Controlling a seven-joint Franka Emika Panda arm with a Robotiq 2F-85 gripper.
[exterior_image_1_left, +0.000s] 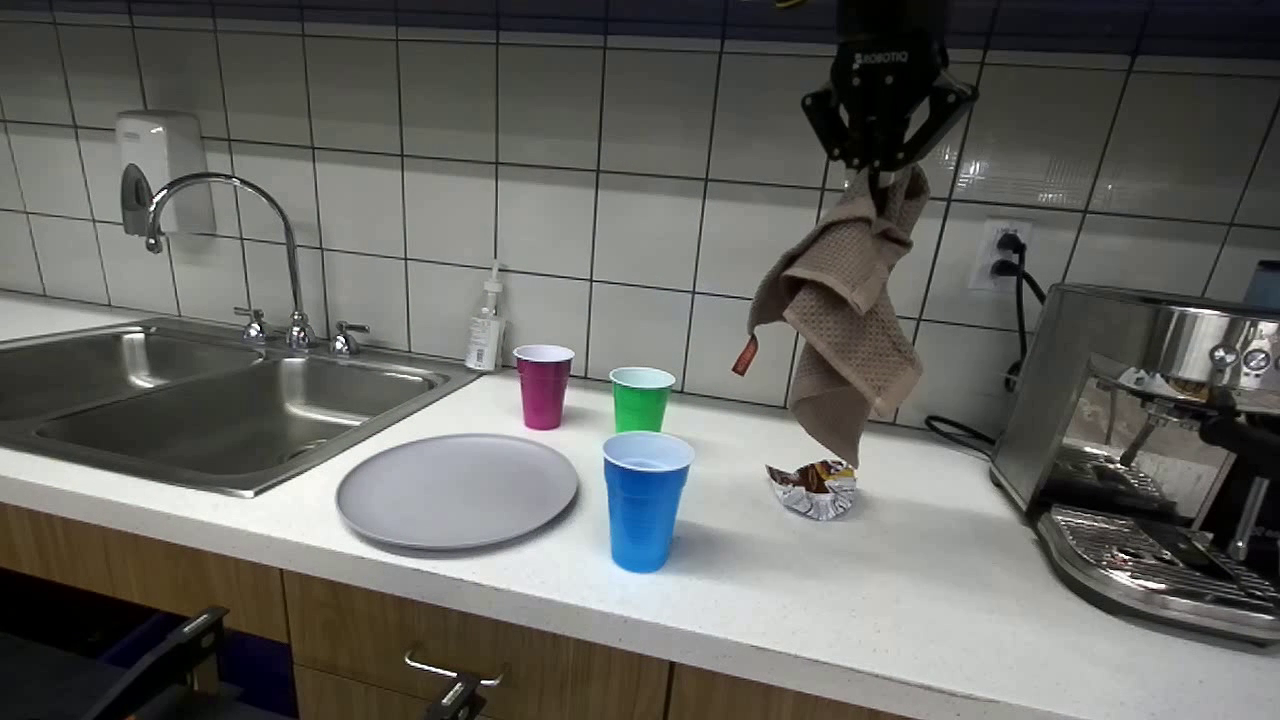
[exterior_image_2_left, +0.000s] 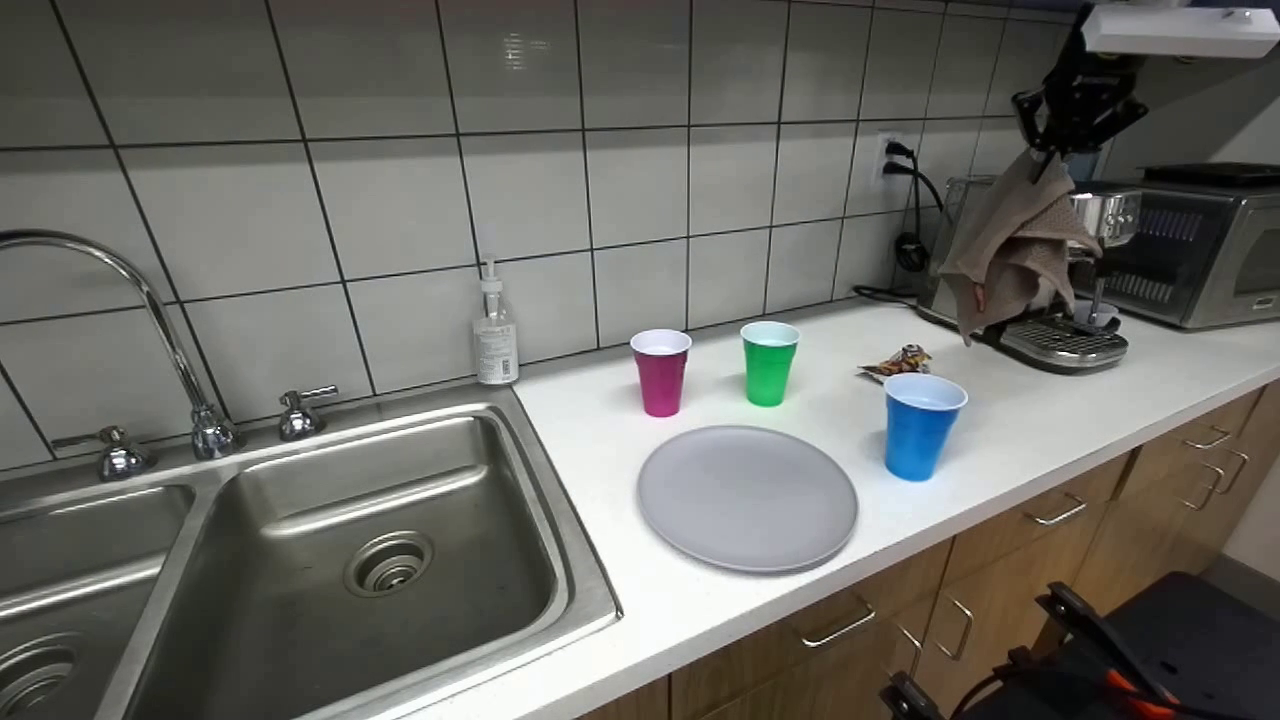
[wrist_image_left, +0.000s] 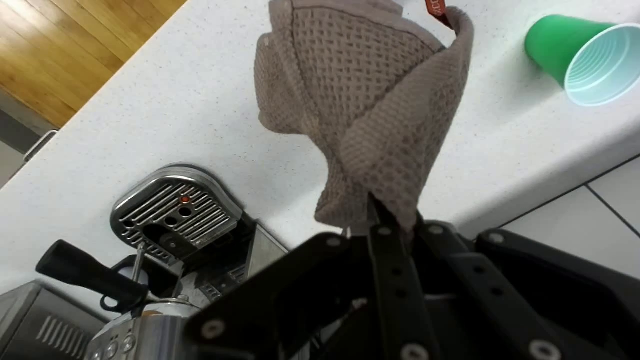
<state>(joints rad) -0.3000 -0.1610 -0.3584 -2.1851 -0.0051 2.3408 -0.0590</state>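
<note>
My gripper (exterior_image_1_left: 878, 180) is shut on a brown waffle-weave cloth (exterior_image_1_left: 850, 270) with a small red tag. The cloth hangs folded from the fingertips above the counter, also in an exterior view (exterior_image_2_left: 1020, 235). In the wrist view the cloth (wrist_image_left: 360, 85) spreads out beyond the jaws (wrist_image_left: 395, 215) and covers part of the counter. A crumpled foil wrapper (exterior_image_1_left: 815, 492) lies on the counter near the cloth's lower tip; it also shows in an exterior view (exterior_image_2_left: 895, 363). It is hidden in the wrist view. A green cup (wrist_image_left: 562, 50) stands to one side of the cloth.
A blue cup (exterior_image_1_left: 643, 515), a magenta cup (exterior_image_1_left: 543, 393) and a grey plate (exterior_image_1_left: 458, 492) are on the counter. An espresso machine (wrist_image_left: 172, 215) stands near the cloth. A sink (exterior_image_2_left: 560, 560), a soap bottle (exterior_image_2_left: 496, 345) and a toaster oven (exterior_image_2_left: 1190, 260) are also there.
</note>
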